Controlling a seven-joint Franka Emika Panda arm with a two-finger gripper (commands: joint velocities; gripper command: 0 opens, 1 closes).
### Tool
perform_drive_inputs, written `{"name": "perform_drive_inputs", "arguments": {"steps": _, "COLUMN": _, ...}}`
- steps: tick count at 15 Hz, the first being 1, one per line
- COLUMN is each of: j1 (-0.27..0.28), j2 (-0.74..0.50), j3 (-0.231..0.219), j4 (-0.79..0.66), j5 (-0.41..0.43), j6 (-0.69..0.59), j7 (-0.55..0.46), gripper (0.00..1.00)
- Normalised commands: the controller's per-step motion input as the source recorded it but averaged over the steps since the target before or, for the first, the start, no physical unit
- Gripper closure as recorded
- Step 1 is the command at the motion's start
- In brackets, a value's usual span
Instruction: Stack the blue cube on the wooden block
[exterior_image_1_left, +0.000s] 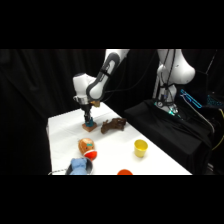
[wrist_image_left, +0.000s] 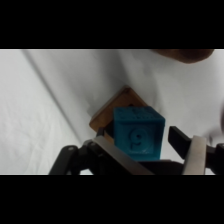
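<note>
The blue cube (exterior_image_1_left: 89, 121) rests on the wooden block (exterior_image_1_left: 90, 128) near the table's far left. My gripper (exterior_image_1_left: 89, 118) comes straight down over it. In the wrist view the blue cube (wrist_image_left: 138, 133), with a raised numeral on its near face, covers the lower part of the tan wooden block (wrist_image_left: 111, 109). My gripper (wrist_image_left: 141, 145) straddles the cube. One of its fingers (wrist_image_left: 107, 146) lies along the cube's left side. The other finger (wrist_image_left: 179, 138) stands a thin sliver of white table away from its right side. The gripper is open, only slightly wider than the cube.
A dark brown irregular piece (exterior_image_1_left: 114, 125) lies just right of the block. A yellow cup (exterior_image_1_left: 141, 148) stands towards the front right. An orange and red toy (exterior_image_1_left: 87, 147), a light-blue plush (exterior_image_1_left: 80, 166) and a red object (exterior_image_1_left: 124, 172) sit near the front edge.
</note>
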Motion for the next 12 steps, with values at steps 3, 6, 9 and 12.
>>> {"name": "perform_drive_inputs", "arguments": {"steps": 3, "j1": 0.075, "j2": -0.23, "j3": -0.071, "j4": -0.01, "j5": -0.013, "j6": -0.14, "j7": 0.05, "gripper": 0.0}}
{"name": "perform_drive_inputs", "arguments": {"steps": 6, "j1": 0.083, "j2": -0.3, "j3": -0.092, "j4": -0.03, "j5": -0.046, "j6": -0.23, "j7": 0.05, "gripper": 0.0}}
{"name": "perform_drive_inputs", "arguments": {"steps": 9, "j1": 0.092, "j2": -0.34, "j3": -0.108, "j4": -0.03, "j5": -0.092, "j6": -0.32, "j7": 0.05, "gripper": 0.0}}
{"name": "perform_drive_inputs", "arguments": {"steps": 12, "j1": 0.085, "j2": -0.32, "j3": -0.08, "j4": -0.01, "j5": -0.083, "j6": -0.31, "j7": 0.03, "gripper": 0.0}}
